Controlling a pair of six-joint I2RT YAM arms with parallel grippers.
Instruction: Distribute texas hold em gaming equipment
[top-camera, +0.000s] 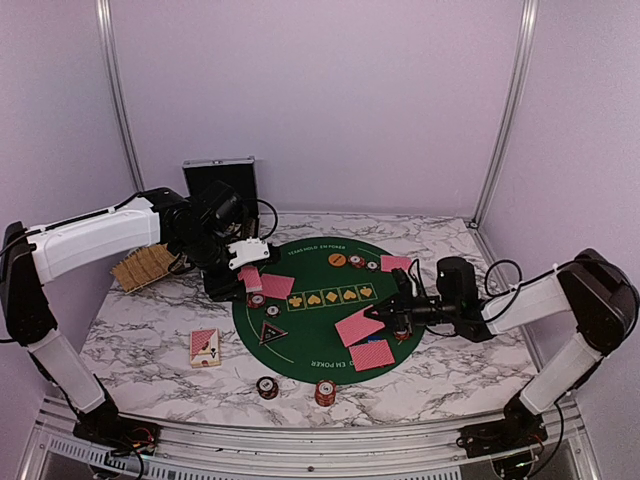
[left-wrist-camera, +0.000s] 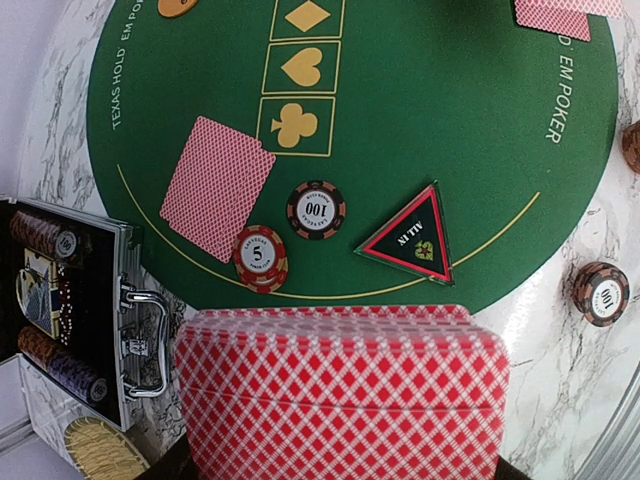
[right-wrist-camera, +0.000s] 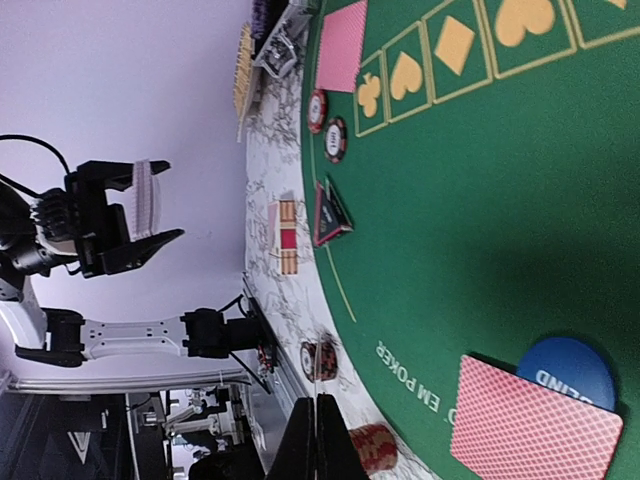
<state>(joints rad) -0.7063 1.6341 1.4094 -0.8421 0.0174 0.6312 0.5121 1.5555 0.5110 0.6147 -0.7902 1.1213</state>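
Observation:
My left gripper (top-camera: 248, 252) hovers over the left rim of the green mat (top-camera: 320, 300), shut on a deck of red-backed cards (left-wrist-camera: 340, 390) that hides its fingers. My right gripper (right-wrist-camera: 318, 432) is shut on a single card (top-camera: 358, 326), held tilted above the mat's right half and seen edge-on in the right wrist view. Face-down cards lie on the mat at left (left-wrist-camera: 217, 186), front (top-camera: 372, 355) and far right (top-camera: 396, 263). Two chips (left-wrist-camera: 316, 209) (left-wrist-camera: 260, 258) and the triangular black button (left-wrist-camera: 412, 237) sit near the left card. A blue button (right-wrist-camera: 565, 372) is partly under the front card.
The open silver case (left-wrist-camera: 70, 310) with chips stands left of the mat, its lid (top-camera: 220, 180) upright at the back. A card box (top-camera: 205, 347) lies on the marble front left. Two chip stacks (top-camera: 267, 387) (top-camera: 325, 392) stand off the mat's front edge. An orange button (top-camera: 337, 259) lies at the mat's far side.

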